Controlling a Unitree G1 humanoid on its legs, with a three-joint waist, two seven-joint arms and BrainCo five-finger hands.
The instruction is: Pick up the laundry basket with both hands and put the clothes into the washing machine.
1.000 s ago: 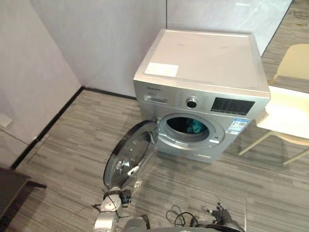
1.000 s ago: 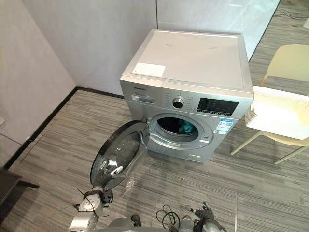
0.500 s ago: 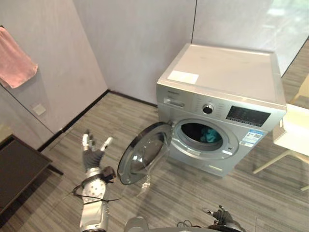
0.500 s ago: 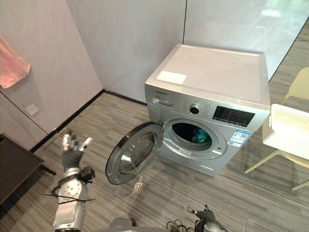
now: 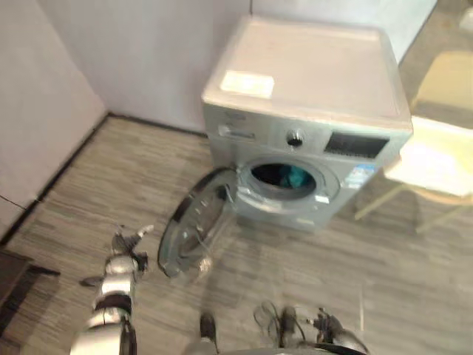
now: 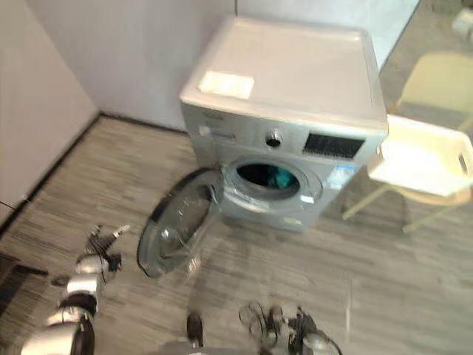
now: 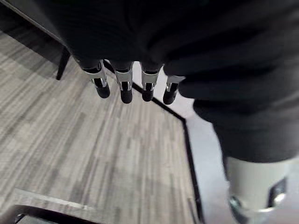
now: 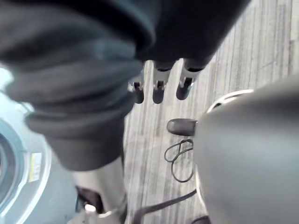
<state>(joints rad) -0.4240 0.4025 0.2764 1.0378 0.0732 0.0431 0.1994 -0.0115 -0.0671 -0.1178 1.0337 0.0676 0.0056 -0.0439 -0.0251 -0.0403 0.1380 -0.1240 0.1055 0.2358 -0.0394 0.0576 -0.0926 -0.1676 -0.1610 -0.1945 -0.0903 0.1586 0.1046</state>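
Washing machine (image 5: 310,81) stood with its door (image 5: 196,225) open; teal clothes (image 5: 295,176) lay in the drum; white laundry basket (image 6: 421,159) rested on a chair (image 6: 436,89) beside the machine, well apart from both hands; left hand (image 5: 124,244) hung above the floor (image 5: 399,274), fingers spread, holding nothing; right hand (image 8: 159,86) was low, fingers loosely straight, holding nothing.

My left hand (image 7: 122,86) and right hand (image 8: 158,91) have silver fingers (image 7: 145,80), dark tips and dark ribbed covers (image 7: 196,42).
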